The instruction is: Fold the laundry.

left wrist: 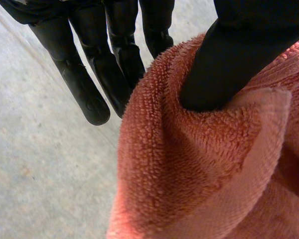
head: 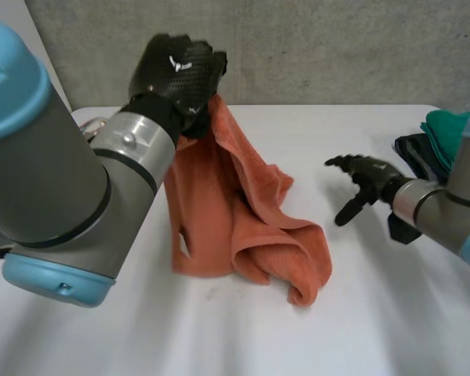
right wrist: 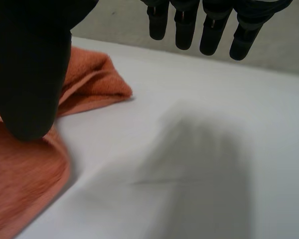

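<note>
The left hand point(head: 180, 72) pinches the orange towel point(head: 247, 223) by its top, lower end bunched mid-tabletop point(head: 376, 321); the right hand point(head: 368, 182) hovers spread, empty, near the right edge

Table point(head: 360, 313): orange towel point(head: 274, 243), cloth pile point(head: 439, 137)

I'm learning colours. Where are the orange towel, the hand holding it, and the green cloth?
orange towel point(head: 258, 227), head view, the drooping middle.
left hand point(head: 180, 74), head view, its back, gripping the towel's top.
green cloth point(head: 442, 129), head view, its top fold.
</note>
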Action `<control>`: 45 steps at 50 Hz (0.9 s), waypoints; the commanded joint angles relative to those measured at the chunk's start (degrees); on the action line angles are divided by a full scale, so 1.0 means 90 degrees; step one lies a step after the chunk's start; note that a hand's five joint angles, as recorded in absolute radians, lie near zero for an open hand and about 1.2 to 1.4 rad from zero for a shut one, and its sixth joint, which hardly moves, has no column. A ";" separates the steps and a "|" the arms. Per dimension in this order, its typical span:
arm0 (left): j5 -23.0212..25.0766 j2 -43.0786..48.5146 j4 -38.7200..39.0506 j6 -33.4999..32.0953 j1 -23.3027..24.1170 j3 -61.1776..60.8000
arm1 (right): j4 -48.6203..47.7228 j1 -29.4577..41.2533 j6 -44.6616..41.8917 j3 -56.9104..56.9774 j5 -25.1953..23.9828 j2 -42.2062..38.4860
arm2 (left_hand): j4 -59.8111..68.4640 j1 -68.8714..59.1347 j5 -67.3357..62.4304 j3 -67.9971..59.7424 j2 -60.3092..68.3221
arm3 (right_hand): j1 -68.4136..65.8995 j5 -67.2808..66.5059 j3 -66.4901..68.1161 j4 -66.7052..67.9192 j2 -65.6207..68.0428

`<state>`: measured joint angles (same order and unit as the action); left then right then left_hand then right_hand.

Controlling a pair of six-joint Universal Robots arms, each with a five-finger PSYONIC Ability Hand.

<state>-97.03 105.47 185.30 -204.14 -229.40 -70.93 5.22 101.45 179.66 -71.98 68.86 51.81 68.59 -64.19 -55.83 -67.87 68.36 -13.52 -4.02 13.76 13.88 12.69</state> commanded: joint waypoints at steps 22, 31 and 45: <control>-0.0009 -0.0928 -0.0140 -0.0062 -0.0008 0.0558 | 0.0104 0.0858 0.0498 0.0263 -0.0269 -0.0124 | 0.1267 -0.1757 -0.1574 -0.1348 0.1294 | -0.7387 -0.7331 0.7360 0.7347 0.7479; 0.0020 -0.1172 -0.0900 -0.0257 -0.0955 0.0235 | 0.0708 -0.0325 -0.3688 -0.0225 0.0171 0.2912 | 0.1267 -0.1757 -0.1574 -0.1348 0.1294 | -0.7387 -0.7331 0.7360 0.7347 0.7479; 0.0039 -0.0089 -0.0990 -0.0189 -0.1132 -0.1112 | 0.1480 0.0623 -0.4181 -0.0733 0.0698 0.2985 | 0.1267 -0.1757 -0.1574 -0.1348 0.1294 | -0.7387 -0.7331 0.7360 0.7347 0.7479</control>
<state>-96.67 99.08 173.56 -206.03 -239.86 -76.97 14.96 103.71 142.42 -76.01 73.01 82.38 68.81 -64.30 -56.45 -68.10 68.57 -64.01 -56.87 68.29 68.49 67.62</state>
